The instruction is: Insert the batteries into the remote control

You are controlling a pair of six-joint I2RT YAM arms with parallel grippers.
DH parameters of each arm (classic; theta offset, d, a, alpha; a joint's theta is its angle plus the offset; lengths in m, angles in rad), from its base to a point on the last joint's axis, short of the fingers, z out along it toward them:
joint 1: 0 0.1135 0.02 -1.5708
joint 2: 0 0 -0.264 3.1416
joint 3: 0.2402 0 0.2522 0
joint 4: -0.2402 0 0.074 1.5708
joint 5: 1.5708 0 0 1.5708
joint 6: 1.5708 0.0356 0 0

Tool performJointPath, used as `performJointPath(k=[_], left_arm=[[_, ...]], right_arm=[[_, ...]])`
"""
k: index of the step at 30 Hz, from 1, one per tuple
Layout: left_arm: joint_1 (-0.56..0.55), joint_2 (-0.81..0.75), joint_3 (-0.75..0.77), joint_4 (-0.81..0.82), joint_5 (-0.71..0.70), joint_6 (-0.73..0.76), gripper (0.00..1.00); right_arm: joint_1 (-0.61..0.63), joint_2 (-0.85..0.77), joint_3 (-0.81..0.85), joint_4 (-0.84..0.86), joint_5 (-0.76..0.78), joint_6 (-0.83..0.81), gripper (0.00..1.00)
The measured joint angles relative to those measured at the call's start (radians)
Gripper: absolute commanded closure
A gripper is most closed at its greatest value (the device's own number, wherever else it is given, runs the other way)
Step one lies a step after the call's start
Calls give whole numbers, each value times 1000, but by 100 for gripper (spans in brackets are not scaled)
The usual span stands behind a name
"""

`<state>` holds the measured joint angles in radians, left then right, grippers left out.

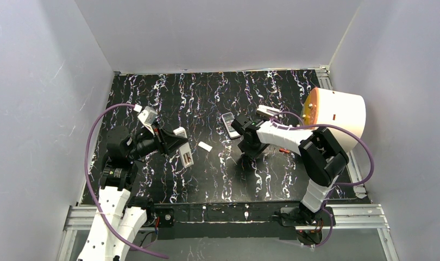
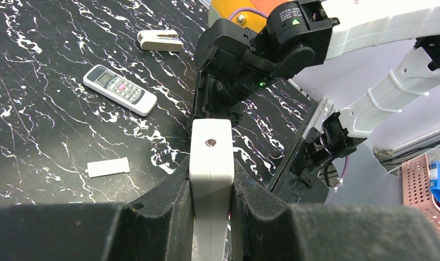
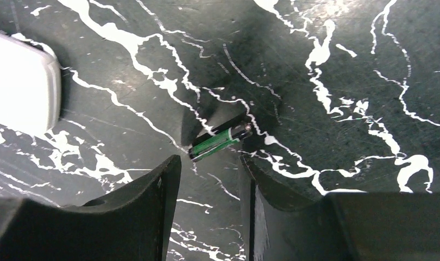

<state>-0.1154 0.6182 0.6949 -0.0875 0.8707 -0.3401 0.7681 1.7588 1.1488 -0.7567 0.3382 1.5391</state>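
Top view: the task looks to be at an early stage. The left gripper point(image 1: 178, 145) holds a white remote point(image 1: 186, 157) up off the table point(image 1: 207, 179), left of centre. A small white battery cover point(image 1: 205, 146) lies just to its right, so the compartment is probably open. The right gripper point(image 1: 249, 145) points down at the table near the middle and hides whatever is under it. A reddish sliver point(image 1: 284, 150) to its right may be another battery, but it is too small to tell.

Left wrist view: the left gripper point(image 2: 211, 166) is clamped tight on the front and back faces of the white remote point(image 2: 209, 138). Only one end of the remote shows, so I cannot tell whether any cell is inside it. A second remote point(image 2: 119, 89) and the battery cover point(image 2: 107, 167) lie on the table beyond.

Right wrist view: the right gripper point(image 3: 209, 163) stands partly open and holds nothing. A green-and-black battery point(image 3: 220, 140) lies flat on the table just past its fingertips, in line with the gap. It has yet to be picked up and inserted. At the left edge, a white remote body point(image 3: 22, 89) is cut off.
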Motion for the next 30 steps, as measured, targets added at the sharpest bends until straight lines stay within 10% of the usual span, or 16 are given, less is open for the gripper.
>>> performJointPath(k=[14,24,30], left_arm=[[-3,0,0,-4,0,8,100],[-5,2,0,-5,-9,8,100],[-5,2,0,-12,-18,9,100]], right_arm=[[-14,2,-33,6,29,14,48],[-14,6,-34,-12,37,-2,78],[-14,10,-32,-16,38,-37,74]])
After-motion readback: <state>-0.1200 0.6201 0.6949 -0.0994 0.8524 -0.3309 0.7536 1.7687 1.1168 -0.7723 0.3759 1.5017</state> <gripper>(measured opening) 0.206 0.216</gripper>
